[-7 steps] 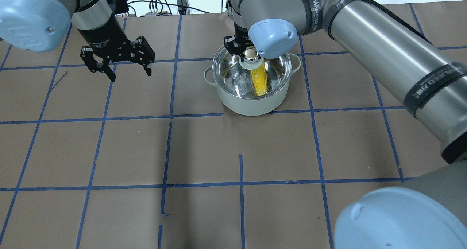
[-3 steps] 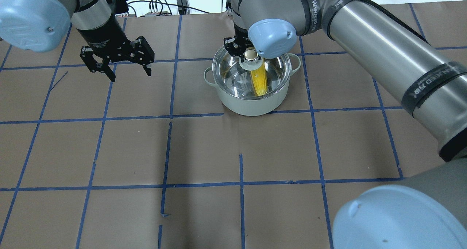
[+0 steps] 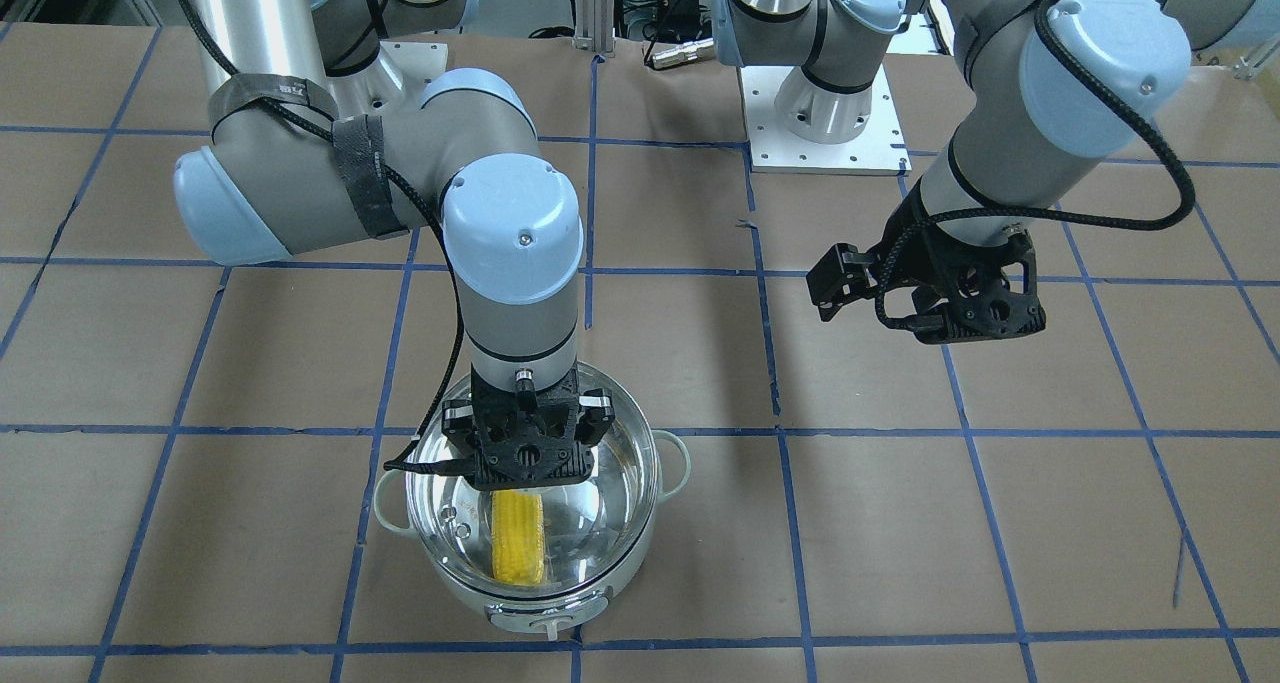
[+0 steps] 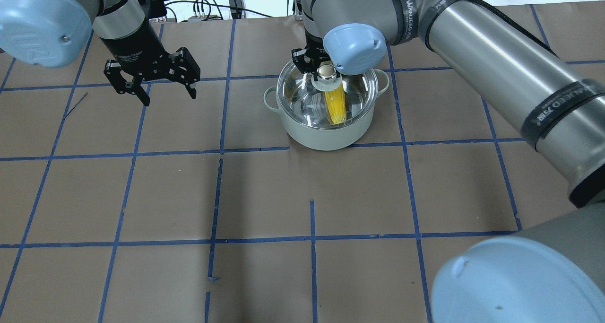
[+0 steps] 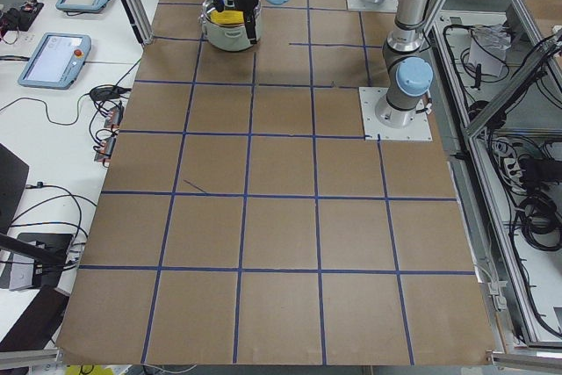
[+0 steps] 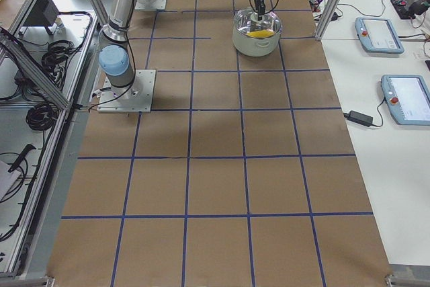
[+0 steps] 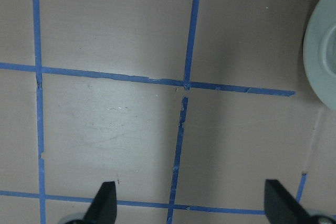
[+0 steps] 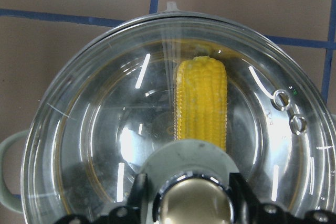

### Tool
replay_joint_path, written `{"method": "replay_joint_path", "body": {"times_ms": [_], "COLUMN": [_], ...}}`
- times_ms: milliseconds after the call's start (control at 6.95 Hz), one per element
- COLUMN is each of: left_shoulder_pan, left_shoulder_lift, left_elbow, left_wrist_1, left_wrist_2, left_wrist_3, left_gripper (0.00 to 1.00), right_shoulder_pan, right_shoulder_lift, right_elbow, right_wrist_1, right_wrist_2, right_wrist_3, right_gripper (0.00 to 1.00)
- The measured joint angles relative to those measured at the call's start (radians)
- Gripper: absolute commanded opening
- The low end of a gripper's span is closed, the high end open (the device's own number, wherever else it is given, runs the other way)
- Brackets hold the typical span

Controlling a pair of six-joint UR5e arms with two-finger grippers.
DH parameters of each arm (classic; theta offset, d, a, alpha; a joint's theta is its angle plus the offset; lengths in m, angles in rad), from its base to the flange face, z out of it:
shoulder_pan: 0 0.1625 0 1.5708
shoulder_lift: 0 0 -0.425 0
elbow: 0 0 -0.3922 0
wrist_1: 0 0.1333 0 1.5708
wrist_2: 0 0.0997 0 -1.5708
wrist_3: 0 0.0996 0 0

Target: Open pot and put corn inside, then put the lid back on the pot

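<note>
The mint-green pot (image 4: 326,136) stands at the table's far middle, with the clear glass lid (image 4: 302,100) seated on its rim. The yellow corn (image 4: 335,108) lies inside, seen through the glass in the front view (image 3: 519,548) and the right wrist view (image 8: 202,103). My right gripper (image 3: 528,478) points straight down over the pot, its fingers closed on either side of the lid's tan knob (image 4: 327,72). My left gripper (image 4: 168,97) hangs open and empty above the table, left of the pot. Its view shows bare paper and the pot's edge (image 7: 320,51).
The brown paper table (image 4: 264,195) is marked with a blue tape grid. Cables and boxes (image 4: 212,6) lie beyond the far edge. The right arm's long link (image 4: 496,63) crosses above the right half of the table. Tablets (image 6: 379,35) lie on a side bench.
The right wrist has shifted very slightly and the knob shows a little more. The pot, lid, corn and left arm have not moved.
</note>
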State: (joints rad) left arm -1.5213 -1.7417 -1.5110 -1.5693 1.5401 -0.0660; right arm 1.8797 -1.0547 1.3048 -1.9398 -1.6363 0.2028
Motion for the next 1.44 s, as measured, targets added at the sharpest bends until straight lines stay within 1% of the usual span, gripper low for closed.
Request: {"method": "replay_joint_path", "body": {"times_ms": [144,432,575,863,1151,1438], "left_shoulder_pan": [0.0,0.0,0.0,0.0,0.0,0.0], "left_shoulder_lift": [0.0,0.0,0.0,0.0,-0.001,0.0], "left_elbow": [0.0,0.0,0.0,0.0,0.001,0.0], "left_wrist_1": [0.0,0.0,0.0,0.0,0.0,0.0], "left_wrist_2": [0.0,0.0,0.0,0.0,0.001,0.002], "left_wrist_3": [0.0,0.0,0.0,0.0,0.002,0.003], "left_gripper": [1.0,1.0,1.0,1.0,1.0,1.0], "right_shoulder_pan": [-0.001,-0.004,-0.009,-0.039,-0.101,-0.172], "right_shoulder_lift": [0.004,0.019,0.024,0.013,-0.043,-0.134], "right_elbow": [-0.012,-0.074,-0.105,-0.127,-0.123,-0.099], "right_wrist_1": [-0.002,0.02,0.052,0.109,0.183,0.279], "right_wrist_2": [0.001,0.004,0.007,0.01,0.016,0.025], "right_wrist_3": [0.005,0.01,0.008,-0.02,-0.099,-0.191], "right_gripper": [1.0,1.0,1.0,1.0,1.0,1.0]}}
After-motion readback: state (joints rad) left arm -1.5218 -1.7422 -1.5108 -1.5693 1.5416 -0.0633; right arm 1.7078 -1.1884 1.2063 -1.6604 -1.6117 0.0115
